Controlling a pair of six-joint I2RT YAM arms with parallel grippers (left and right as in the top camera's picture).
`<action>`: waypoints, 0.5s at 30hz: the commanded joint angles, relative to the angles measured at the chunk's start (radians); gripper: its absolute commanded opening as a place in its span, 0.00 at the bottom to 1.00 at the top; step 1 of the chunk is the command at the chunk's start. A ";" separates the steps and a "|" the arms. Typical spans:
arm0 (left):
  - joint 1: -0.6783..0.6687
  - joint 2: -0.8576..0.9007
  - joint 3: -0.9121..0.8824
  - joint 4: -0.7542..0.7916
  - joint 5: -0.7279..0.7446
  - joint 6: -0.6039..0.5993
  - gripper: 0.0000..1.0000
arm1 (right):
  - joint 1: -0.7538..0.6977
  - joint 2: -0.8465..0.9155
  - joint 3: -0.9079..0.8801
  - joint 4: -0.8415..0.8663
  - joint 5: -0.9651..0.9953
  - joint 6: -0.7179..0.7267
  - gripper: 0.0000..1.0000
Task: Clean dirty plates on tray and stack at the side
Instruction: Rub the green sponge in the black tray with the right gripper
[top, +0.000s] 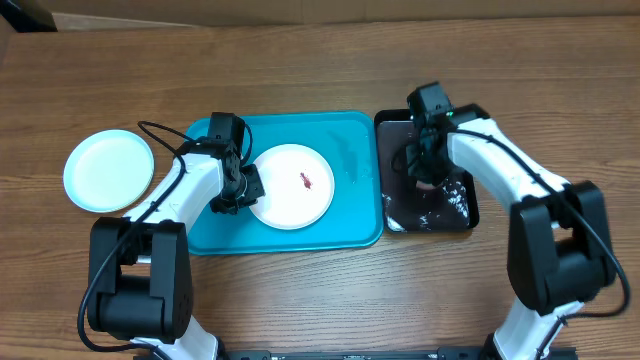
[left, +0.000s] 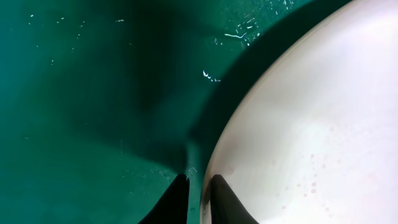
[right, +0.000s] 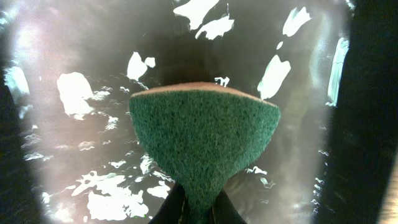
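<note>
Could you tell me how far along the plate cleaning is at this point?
Done: one pale plate lies on the table left of the tray, with no smear visible. In hand: the right gripper is shut on a green sponge over the black tray; the left gripper is at the rim of the white plate. Left: its red smear needs wiping, then stacking.

Wooden table (top: 300, 50), turquoise tray (top: 345, 222), black tray (top: 388, 160) just beside it, pale plate (top: 108, 170) at left

The plate (top: 285, 200) is white with a red smear (top: 303, 181), the tray (top: 350, 215) turquoise, the sponge (right: 205, 140) green.
</note>
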 joint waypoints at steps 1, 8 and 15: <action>-0.005 -0.015 -0.009 0.000 -0.016 -0.011 0.22 | 0.011 -0.131 0.083 -0.036 -0.001 -0.008 0.04; -0.005 -0.015 -0.009 0.005 -0.010 -0.011 0.26 | 0.011 -0.225 0.090 -0.083 -0.001 -0.023 0.04; -0.005 -0.015 -0.009 0.004 -0.010 -0.011 0.33 | 0.011 -0.218 0.089 -0.095 -0.010 -0.023 0.04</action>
